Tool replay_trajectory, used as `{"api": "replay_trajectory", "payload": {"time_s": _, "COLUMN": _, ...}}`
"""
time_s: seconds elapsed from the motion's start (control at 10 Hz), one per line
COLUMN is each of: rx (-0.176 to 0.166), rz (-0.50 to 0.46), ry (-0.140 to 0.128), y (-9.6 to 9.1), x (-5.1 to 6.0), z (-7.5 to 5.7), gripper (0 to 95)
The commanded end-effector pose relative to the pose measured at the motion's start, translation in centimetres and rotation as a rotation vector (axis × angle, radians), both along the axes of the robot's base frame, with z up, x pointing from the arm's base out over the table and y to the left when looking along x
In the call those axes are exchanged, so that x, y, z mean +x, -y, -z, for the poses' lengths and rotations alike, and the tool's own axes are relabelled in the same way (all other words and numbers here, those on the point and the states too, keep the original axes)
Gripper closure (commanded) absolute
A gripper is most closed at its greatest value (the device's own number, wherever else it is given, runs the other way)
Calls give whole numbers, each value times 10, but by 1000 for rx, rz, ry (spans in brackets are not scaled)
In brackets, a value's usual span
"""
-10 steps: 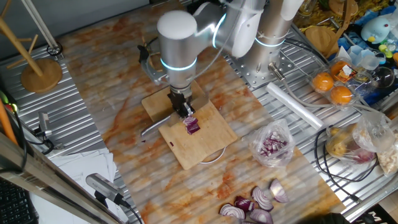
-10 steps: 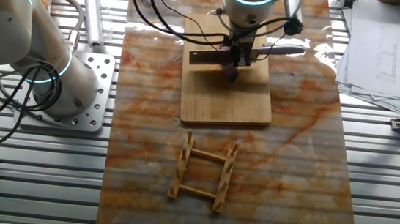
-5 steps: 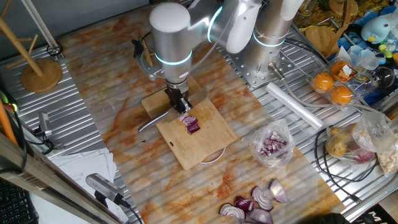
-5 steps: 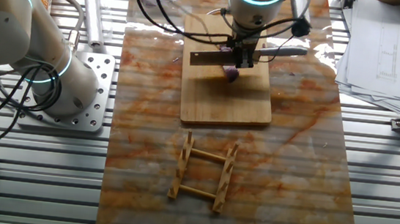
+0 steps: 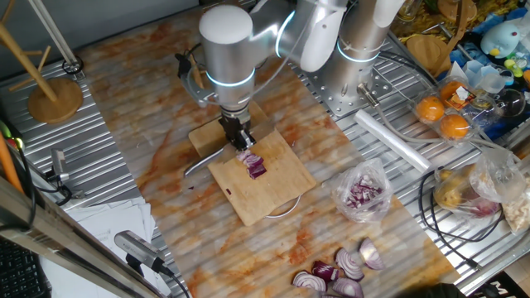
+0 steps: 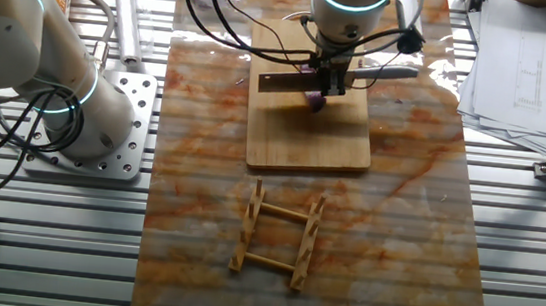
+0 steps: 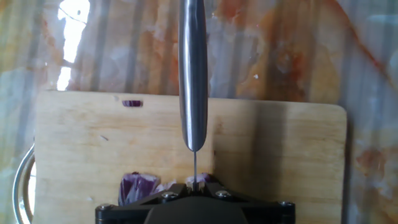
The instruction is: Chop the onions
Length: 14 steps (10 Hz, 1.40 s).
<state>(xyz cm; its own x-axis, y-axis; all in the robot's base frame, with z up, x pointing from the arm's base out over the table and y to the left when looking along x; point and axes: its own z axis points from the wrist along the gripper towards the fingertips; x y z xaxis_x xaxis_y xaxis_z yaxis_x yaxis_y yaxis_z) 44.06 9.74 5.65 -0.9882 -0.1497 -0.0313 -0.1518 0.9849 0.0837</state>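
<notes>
While the arm leans over the board, each view hides sth different.

One fixed view:
- hand: down at board's upper left part, closed on knife; fingertips too small to make out.
- knife: handle sticks out left past board edge onto surface; blade mostly covered by hand.
- onion wedge: purple, on wooden board, just beside hand, lower right of it; touching or not, can't tell.
- under board: white rim peeks out at lower edge, rest hidden.
- bigger onion wedges: low on surface, well apart from board; partly cut off by frame edge.
- clear bag w/ purple bits: right of board.

Other fixed view:
- hand: arm body blocks only top of it.
- knife: lies across far part of board, blade left, handle right.
- onion wedge: dark bit right under hand, half hidden.
- wooden rack: nearer than board, apart from it.

Hand view:
- knife: seen along spine, handle pointing away; grip point hidden by hand's black body at bottom edge.
- onion wedge: purple w/ pale layers, at bottom, left of blade, lower part cut off.
- board: small purple onion bit near far edge.
</notes>
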Motion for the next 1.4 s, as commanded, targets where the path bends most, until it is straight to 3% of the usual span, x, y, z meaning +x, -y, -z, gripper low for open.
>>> {"api": "replay_trajectory", "payload": {"time_s": 0.1, "rx": -5, "rz": 5, "ry": 16, "y": -4, "x": 0, "z": 12, "gripper": 950}}
{"api": "replay_trajectory", "payload": {"time_s": 0.3, "rx": -16, "rz": 4, "ry": 16, "y": -6, "x": 0, "z": 15, "gripper": 950}}
{"api": "replay_trajectory", "payload": {"time_s": 0.5, "rx": -4, "rz": 15, "ry": 13, "y": -8, "x": 1, "z": 17, "gripper": 950}}
{"api": "replay_trajectory", "payload": {"time_s": 0.6, "rx": -13, "rz": 23, "ry": 22, "y": -12, "x": 2, "z": 25, "gripper": 950}}
{"api": "replay_trajectory", "payload": {"time_s": 0.8, "rx": -30, "rz": 20, "ry": 24, "y": -14, "x": 3, "z": 28, "gripper": 950}}
{"api": "replay_trajectory", "payload": {"time_s": 0.9, "rx": -27, "rz": 9, "ry": 20, "y": -12, "x": -1, "z": 23, "gripper": 950}}
{"api": "replay_trajectory", "payload": {"time_s": 1.1, "rx": 24, "rz": 44, "ry": 12, "y": -17, "x": -2, "z": 9, "gripper": 950}}
{"api": "replay_trajectory", "payload": {"time_s": 1.2, "rx": 12, "rz": 47, "ry": 7, "y": -19, "x": 1, "z": 1, "gripper": 950}}
{"api": "replay_trajectory", "payload": {"time_s": 1.4, "rx": 12, "rz": 44, "ry": 9, "y": -16, "x": 1, "z": -2, "gripper": 950}}
